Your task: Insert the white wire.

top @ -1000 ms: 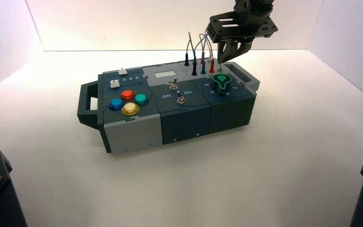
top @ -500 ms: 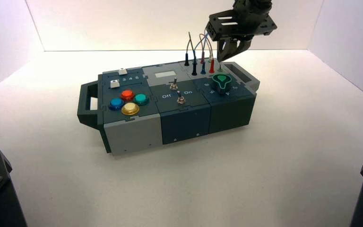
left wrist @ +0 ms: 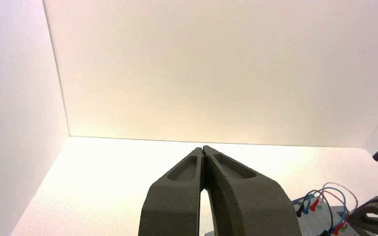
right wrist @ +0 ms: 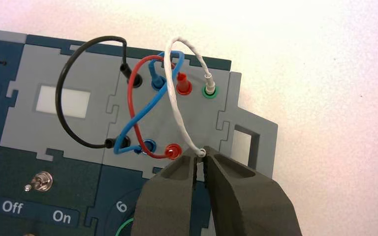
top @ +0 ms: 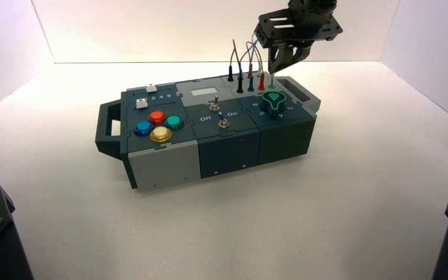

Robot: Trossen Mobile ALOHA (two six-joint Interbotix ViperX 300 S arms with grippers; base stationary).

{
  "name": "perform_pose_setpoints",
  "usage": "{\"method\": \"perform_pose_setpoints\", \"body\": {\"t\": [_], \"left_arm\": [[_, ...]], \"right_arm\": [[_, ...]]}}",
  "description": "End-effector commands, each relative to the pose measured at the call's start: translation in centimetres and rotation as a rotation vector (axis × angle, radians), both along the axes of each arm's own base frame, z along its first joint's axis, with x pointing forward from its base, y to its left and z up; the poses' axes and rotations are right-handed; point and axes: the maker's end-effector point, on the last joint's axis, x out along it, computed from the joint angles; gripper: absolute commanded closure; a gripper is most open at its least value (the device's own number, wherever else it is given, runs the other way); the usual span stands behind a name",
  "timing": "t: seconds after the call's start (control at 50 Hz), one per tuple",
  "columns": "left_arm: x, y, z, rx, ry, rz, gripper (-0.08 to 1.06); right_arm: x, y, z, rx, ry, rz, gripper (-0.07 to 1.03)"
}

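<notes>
The white wire [right wrist: 176, 96] arches over the grey socket panel [right wrist: 103, 123] at the box's back right. One end is plugged into a green-ringed socket [right wrist: 209, 91]. Its other end, a slim white plug [right wrist: 202, 152], is pinched between the tips of my right gripper [right wrist: 201, 157], which is shut on it. In the high view my right gripper [top: 277, 67] hangs above the panel, with the plug's tip just over a green-ringed socket [top: 272, 86]. My left gripper [left wrist: 204, 148] is shut on nothing and parked away from the box.
Black [right wrist: 63, 98], blue [right wrist: 150, 109] and red [right wrist: 134, 114] wires stand plugged in beside the white one. A green knob [top: 275, 100], two toggle switches [top: 214, 105] and coloured buttons [top: 158, 125] sit toward the box's front. A handle [top: 108, 129] juts out on its left.
My right gripper has risen a little with the white plug still in its tips, which uncovers the green-ringed socket below it. The left arm has not moved.
</notes>
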Motion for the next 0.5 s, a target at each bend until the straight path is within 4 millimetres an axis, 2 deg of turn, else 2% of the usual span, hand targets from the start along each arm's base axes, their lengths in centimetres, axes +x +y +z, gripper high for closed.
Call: {"method": "perform_pose_setpoints", "body": {"t": [0.02,0.5], "left_arm": [[0.24,0.09,1.13,-0.001,-0.023,0.005,1.01],[0.21,0.09,1.23,0.0,-0.026,0.005,1.01]], "right_arm": [[1.07,0.55,1.35,0.02,-0.043,0.002,0.99],[1.15,0.42,0.52,0.009,-0.03,0.002,0.99]]}}
